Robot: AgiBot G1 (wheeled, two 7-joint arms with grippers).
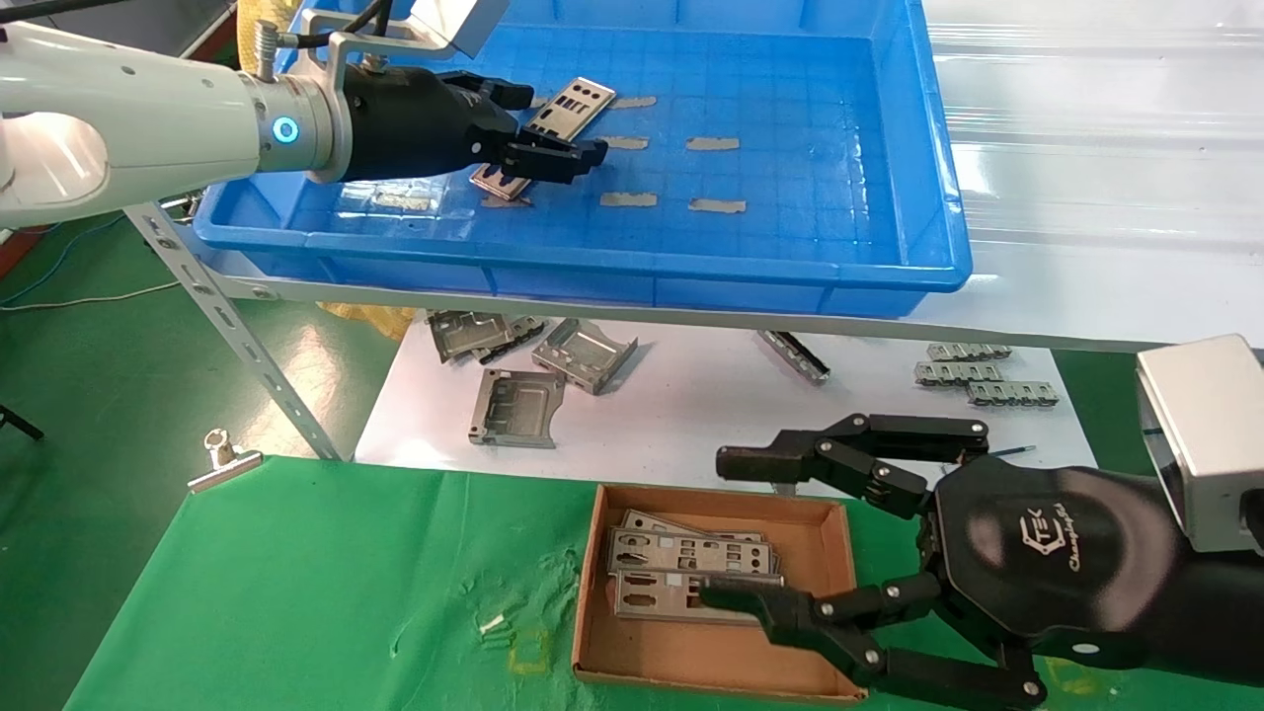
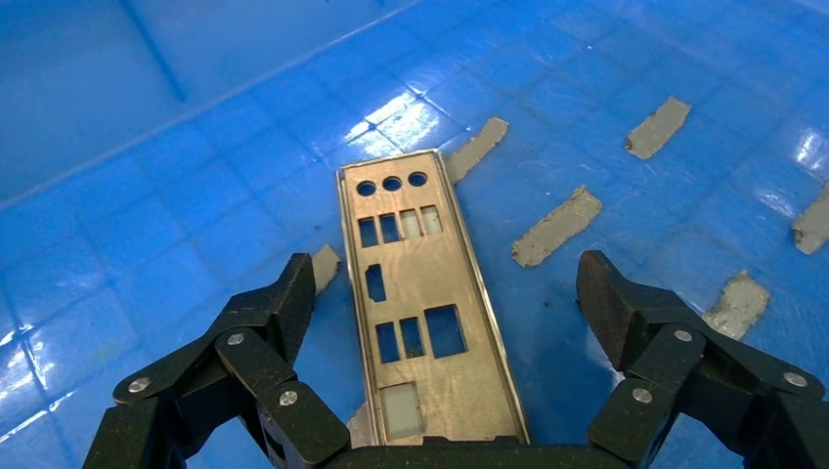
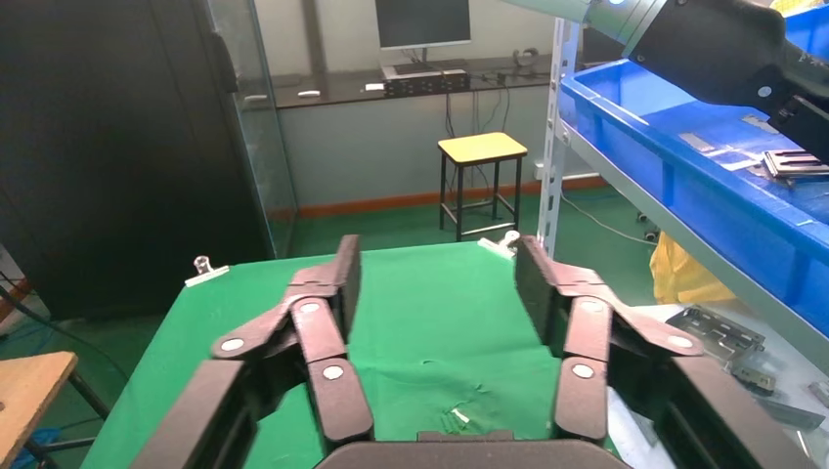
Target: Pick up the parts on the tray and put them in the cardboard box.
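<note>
One silver punched plate (image 1: pixel 578 99) lies in the blue tray (image 1: pixel 810 217) at its left. My left gripper (image 1: pixel 541 128) is open, low over that plate. In the left wrist view the fingers (image 2: pixel 293 293) stand apart on either side of the plate (image 2: pixel 420 293), not touching it. The cardboard box (image 1: pixel 691 657) sits on the green cloth and holds a few stacked plates (image 1: pixel 681 568). My right gripper (image 1: pixel 719 528) is open and empty over the box's right side. In the right wrist view it (image 3: pixel 437 283) faces the green cloth.
Grey tape strips (image 1: pixel 713 143) are stuck to the tray floor. Folded grey brackets (image 1: pixel 518 405) and toothed strips (image 1: pixel 973 373) lie on white paper below the tray shelf. A slanted metal shelf strut (image 1: pixel 227 326) and a binder clip (image 1: pixel 222 459) are at the left.
</note>
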